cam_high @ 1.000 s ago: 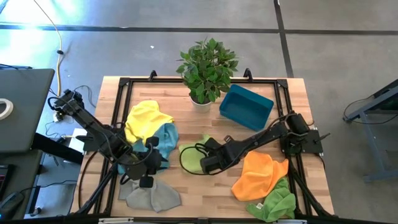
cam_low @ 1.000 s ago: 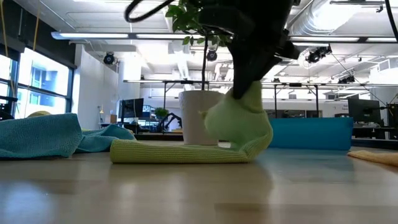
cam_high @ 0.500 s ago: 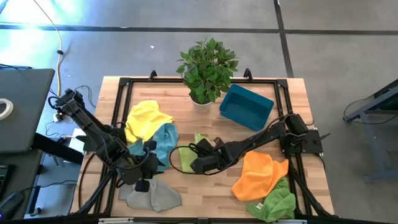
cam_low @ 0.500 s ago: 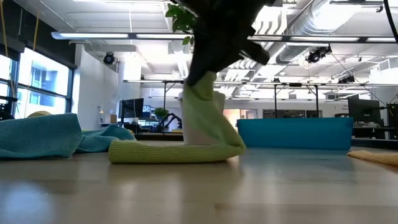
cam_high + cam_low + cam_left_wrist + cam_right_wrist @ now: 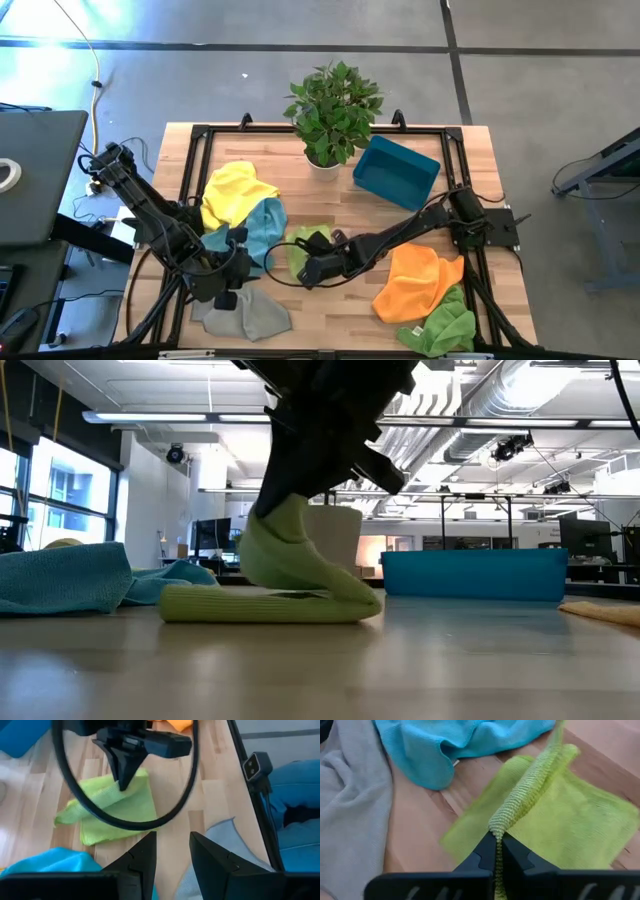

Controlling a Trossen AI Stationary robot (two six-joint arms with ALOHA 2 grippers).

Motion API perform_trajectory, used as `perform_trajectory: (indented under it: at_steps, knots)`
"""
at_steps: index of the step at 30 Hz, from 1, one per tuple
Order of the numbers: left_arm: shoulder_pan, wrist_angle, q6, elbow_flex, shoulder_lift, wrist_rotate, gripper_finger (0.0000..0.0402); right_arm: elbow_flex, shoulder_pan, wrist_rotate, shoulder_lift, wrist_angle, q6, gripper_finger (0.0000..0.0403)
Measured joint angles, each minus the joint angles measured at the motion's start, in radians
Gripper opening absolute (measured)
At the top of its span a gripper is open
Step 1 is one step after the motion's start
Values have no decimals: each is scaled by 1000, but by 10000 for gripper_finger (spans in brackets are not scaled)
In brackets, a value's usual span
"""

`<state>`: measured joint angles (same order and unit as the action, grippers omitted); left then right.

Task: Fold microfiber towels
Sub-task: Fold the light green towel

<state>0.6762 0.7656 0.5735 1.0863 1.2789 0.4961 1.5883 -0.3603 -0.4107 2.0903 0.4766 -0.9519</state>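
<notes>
Two dark arms reach over the slatted wooden table (image 5: 330, 310). The right gripper (image 5: 306, 268) sits near the table's middle, its jaws pinched together on an edge of the lime-green microfiber towel (image 5: 300, 246), which it holds lifted above the rest of the cloth. In the low view that raised edge arches over the flat lower layer of the lime-green microfiber towel (image 5: 270, 595), which lies on the wood. The right wrist view shows the ribbed edge of the cloth (image 5: 530, 790) running into the closed fingertips.

The left gripper (image 5: 232, 292) hovers beside the towel, between the light blue microfiber cloth (image 5: 262, 225) and the grey microfiber cloth (image 5: 245, 315); in the left wrist view its fingers (image 5: 142, 862) stand apart with nothing between them.

A yellow microfiber cloth (image 5: 235, 192) lies crumpled just behind the light blue one, touching it. An orange microfiber cloth (image 5: 415, 280) and a darker green microfiber cloth (image 5: 440, 325) lie together at the table's right front corner. A leafy green potted plant (image 5: 332, 110) and a teal plastic bin (image 5: 395, 172) stand at the far edge.
</notes>
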Motion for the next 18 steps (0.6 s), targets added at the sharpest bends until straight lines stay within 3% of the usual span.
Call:
perform_trajectory:
  at_steps: [10, 18]
  knots:
    - [0, 2, 19, 0, 0, 11, 107, 0, 0, 0, 0, -24, 66, 14]
    - [0, 2, 22, 0, 0, 11, 107, 0, -1, 70, 0, -58, 159, 130]
